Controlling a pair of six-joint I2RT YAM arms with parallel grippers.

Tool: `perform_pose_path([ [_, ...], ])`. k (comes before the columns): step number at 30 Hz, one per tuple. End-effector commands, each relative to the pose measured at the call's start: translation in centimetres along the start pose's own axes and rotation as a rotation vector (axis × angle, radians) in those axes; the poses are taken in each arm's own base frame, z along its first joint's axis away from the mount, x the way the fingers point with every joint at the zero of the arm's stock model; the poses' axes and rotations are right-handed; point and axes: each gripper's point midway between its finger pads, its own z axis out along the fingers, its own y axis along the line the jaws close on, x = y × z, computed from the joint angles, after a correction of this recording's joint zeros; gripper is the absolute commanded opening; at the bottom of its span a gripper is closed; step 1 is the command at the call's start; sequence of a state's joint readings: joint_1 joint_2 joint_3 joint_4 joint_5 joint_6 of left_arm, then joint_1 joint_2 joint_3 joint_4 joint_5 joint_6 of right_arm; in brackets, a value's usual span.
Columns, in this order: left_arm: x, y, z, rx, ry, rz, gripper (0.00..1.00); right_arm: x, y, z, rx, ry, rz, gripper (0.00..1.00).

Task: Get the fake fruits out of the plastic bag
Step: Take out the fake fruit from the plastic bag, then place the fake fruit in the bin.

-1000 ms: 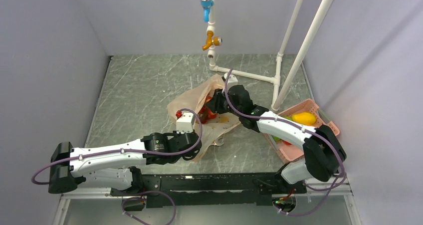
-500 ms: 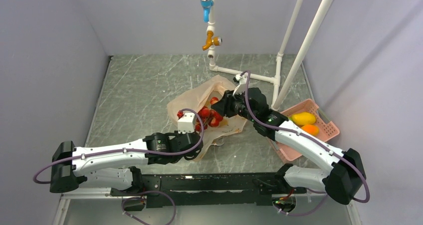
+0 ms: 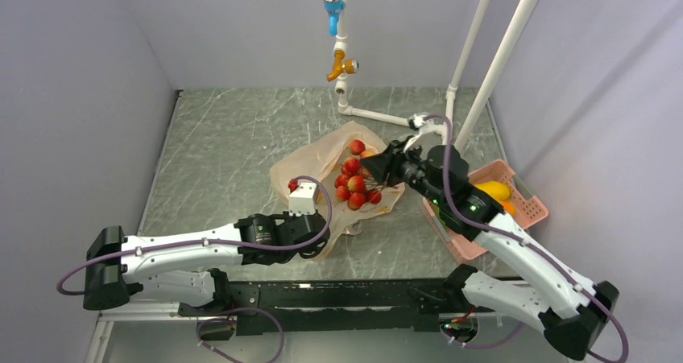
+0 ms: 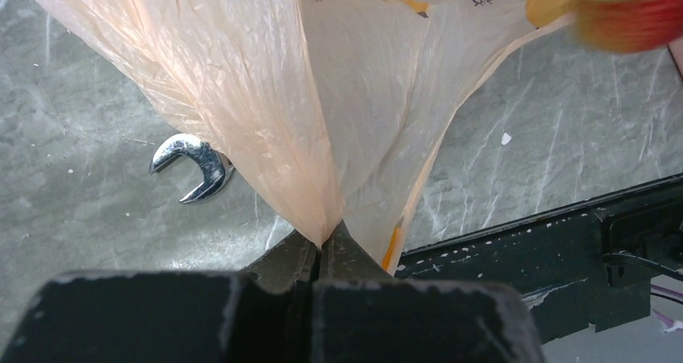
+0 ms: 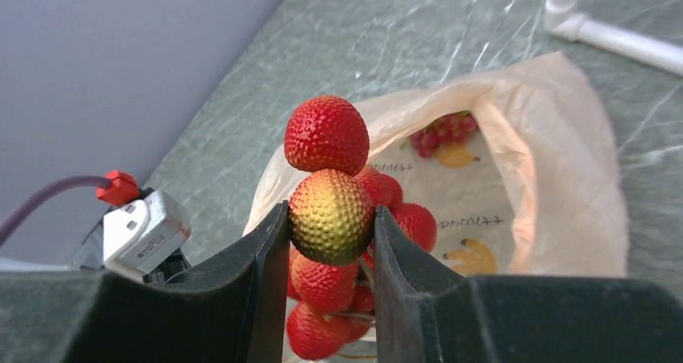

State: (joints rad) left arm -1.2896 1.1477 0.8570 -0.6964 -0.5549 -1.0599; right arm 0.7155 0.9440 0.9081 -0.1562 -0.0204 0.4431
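Observation:
The peach plastic bag (image 3: 318, 166) lies crumpled mid-table, its mouth toward the right. My left gripper (image 4: 325, 236) is shut on the bag's near edge, pulling the film taut; in the top view it (image 3: 316, 241) sits at the bag's front corner. My right gripper (image 5: 332, 218) is shut on a yellow-red bumpy ball of a red fruit bunch (image 5: 326, 134). The bunch (image 3: 354, 184) hangs over the bag's opening with the right gripper (image 3: 378, 175) just to its right. A small dark red grape bunch (image 5: 444, 128) still lies deep inside the bag (image 5: 556, 178).
A pink slotted basket (image 3: 533, 204) at the right holds a yellow fruit (image 3: 491, 190) and an orange one (image 3: 507, 208). A white pipe frame (image 3: 403, 121) stands behind the bag. A steel wrench (image 4: 193, 166) lies beside the bag's near edge.
My right gripper has drawn back to the right and upward, pulling the red bunch out of the bag's mouth. The left gripper has kept its hold in place.

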Motion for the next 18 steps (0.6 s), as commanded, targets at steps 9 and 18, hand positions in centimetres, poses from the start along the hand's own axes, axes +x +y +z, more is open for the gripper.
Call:
perform_pose_path([
  [9, -1.0, -0.8, -0.4, 0.041, -0.030, -0.019, 0.00, -6.9, -6.9, -10.1, 0.412, -0.393, -0.001, 0.00],
  [18, -1.4, -1.2, -0.6, 0.060, -0.037, 0.000, 0.00, -5.2, -15.0, -17.4, 0.931, -0.500, 0.079, 0.00],
])
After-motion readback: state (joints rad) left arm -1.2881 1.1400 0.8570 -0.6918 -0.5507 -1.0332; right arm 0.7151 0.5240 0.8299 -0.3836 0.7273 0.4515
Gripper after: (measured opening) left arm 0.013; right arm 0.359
